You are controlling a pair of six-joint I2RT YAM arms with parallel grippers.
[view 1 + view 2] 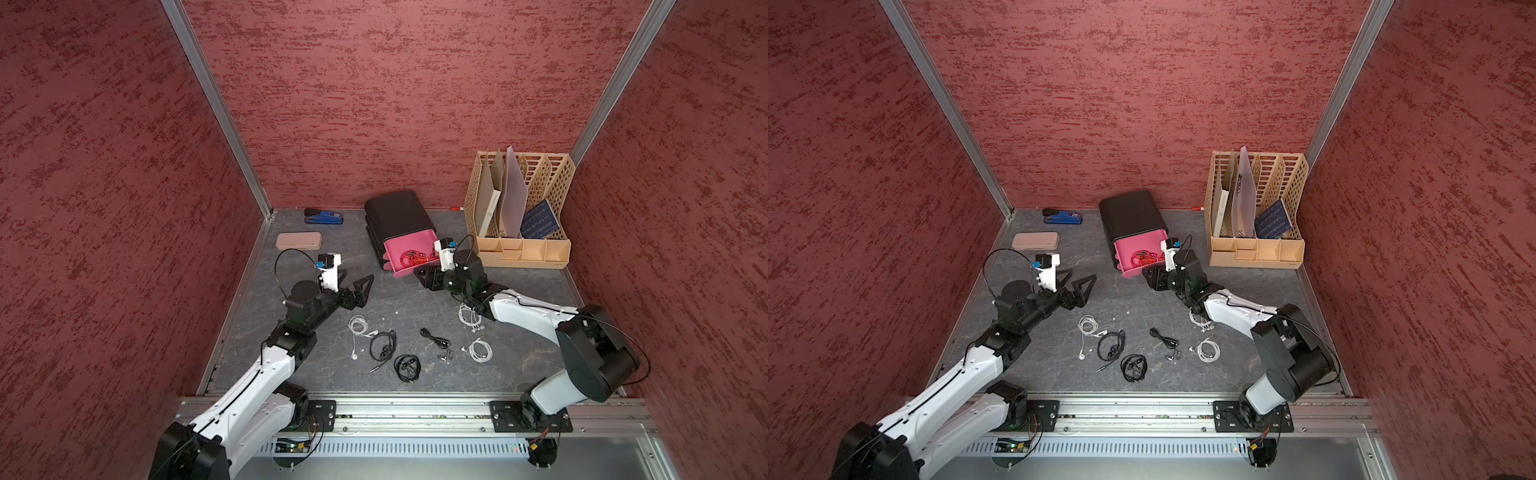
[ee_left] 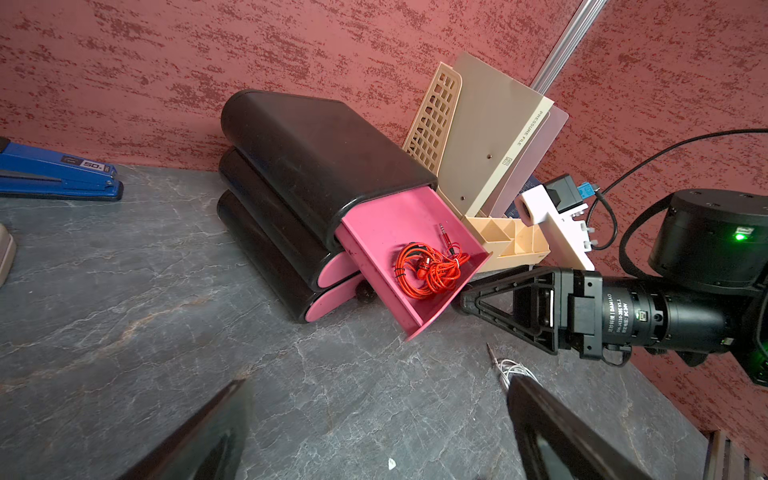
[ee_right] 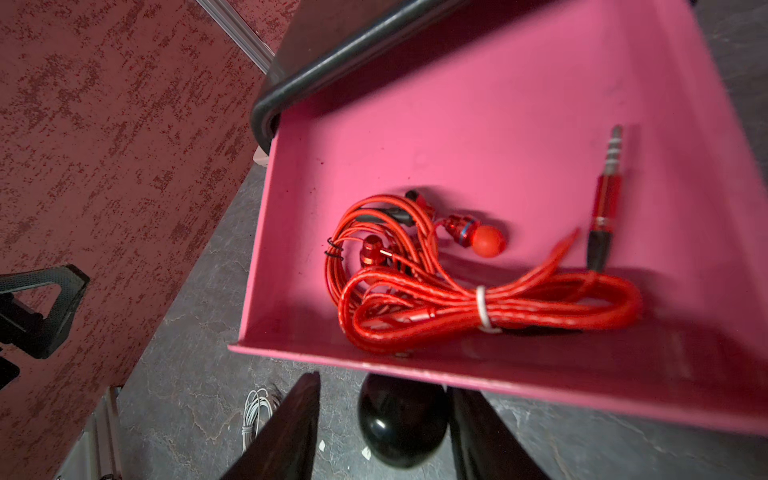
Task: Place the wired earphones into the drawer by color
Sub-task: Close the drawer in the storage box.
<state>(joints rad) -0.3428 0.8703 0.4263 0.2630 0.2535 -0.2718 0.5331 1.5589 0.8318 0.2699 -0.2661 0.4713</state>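
Observation:
The black drawer cabinet (image 1: 397, 216) stands at the back, with its top pink drawer (image 3: 478, 137) pulled out. Red earphones (image 3: 457, 299) lie coiled inside that drawer (image 2: 428, 270). My right gripper (image 3: 384, 382) sits at the drawer's front, jaws either side of the round black knob (image 3: 401, 419), with a gap showing on one side. My left gripper (image 1: 357, 278) hovers wide open and empty over the table, left of the cabinet. Three white earphones (image 1: 358, 324) (image 1: 469, 316) (image 1: 480, 350) and three black ones (image 1: 383, 345) (image 1: 407, 368) (image 1: 436, 338) lie on the table nearer the front.
A beige lattice file rack (image 1: 519, 208) holding folders stands at the back right, close to my right arm. A blue stapler (image 1: 324, 217) and a pinkish flat case (image 1: 298, 240) lie at the back left. Red walls close in three sides.

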